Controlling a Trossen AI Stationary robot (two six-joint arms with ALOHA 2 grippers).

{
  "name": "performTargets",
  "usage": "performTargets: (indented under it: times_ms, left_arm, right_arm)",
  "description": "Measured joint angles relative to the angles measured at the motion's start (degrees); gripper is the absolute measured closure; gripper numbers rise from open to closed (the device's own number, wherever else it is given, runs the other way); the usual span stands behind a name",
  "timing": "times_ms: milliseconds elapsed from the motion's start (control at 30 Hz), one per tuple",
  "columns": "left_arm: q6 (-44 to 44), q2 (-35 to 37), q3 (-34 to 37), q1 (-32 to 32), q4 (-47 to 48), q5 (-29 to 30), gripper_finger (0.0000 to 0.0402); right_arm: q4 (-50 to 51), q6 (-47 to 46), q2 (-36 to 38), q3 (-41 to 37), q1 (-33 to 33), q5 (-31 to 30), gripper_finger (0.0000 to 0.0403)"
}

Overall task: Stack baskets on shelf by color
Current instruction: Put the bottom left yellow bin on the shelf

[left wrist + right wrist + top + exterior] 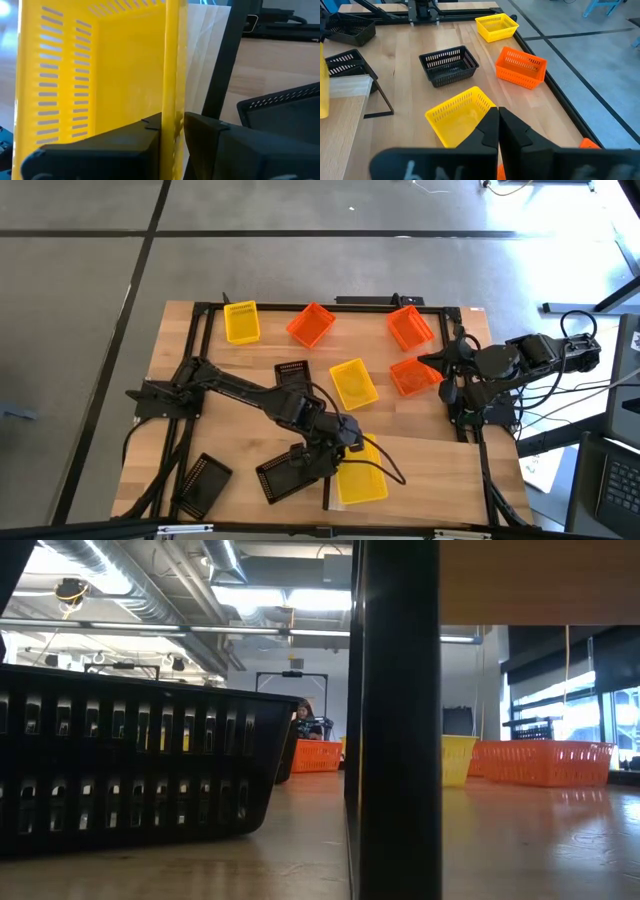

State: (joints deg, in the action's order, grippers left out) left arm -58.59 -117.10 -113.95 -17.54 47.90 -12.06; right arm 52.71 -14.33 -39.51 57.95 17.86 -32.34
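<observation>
My left gripper [350, 442] reaches over the near middle of the table and is shut on a yellow basket [362, 480] [100, 75], which is over the pale shelf board [202, 50] with its dark upright [395, 720]. A black basket [290, 475] [130, 770] sits beside it on the left. Loose on the tabletop lie two more yellow baskets [353, 383] [242, 322], three orange baskets [311, 324] [410, 328] [413, 375] and two black baskets [292, 372] [205, 480]. My right gripper [440, 370] [498, 122] waits shut at the right edge. My left gripper pinches a side wall of the yellow basket at its rim [172, 100], one finger [125, 145] inside the basket and the other [215, 140] outside. Whether the basket rests on the shelf board or hangs clear of it cannot be told.
A dark metal frame [300, 305] runs around the tabletop. The right arm's base and cables [540, 360] crowd the right edge. Bare wood lies left of centre [230, 420]. Beyond the table the low view shows the room and a person [303, 718] far off.
</observation>
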Motion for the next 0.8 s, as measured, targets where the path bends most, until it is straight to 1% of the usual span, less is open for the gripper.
performTargets:
  times_ms: [267, 400, 567, 800]
  left_arm:
    - [-2.3, 0.0, 0.0, 0.0, 0.2, 0.3, 0.0346]
    - [-2.9, 0.0, 0.0, 0.0, 0.7, -2.5, 0.0346]
    - [-3.4, 0.0, 0.0, 0.0, 0.8, 1.0, 0.0347]
    - [-3.5, 0.3, 0.0, 0.1, 1.1, 2.2, 0.0347]
  right_arm:
    - [0.9, 0.0, 0.0, 0.0, 0.0, 0.0, 0.0402]
    - [2.7, -0.3, 0.0, 0.0, 0.0, 0.0, 0.0402]
    - [3.0, -0.3, 0.0, 0.0, 0.0, 0.0, 0.0402]
    - [3.0, -0.2, 0.0, 0.0, 0.0, 0.0, 0.0402]
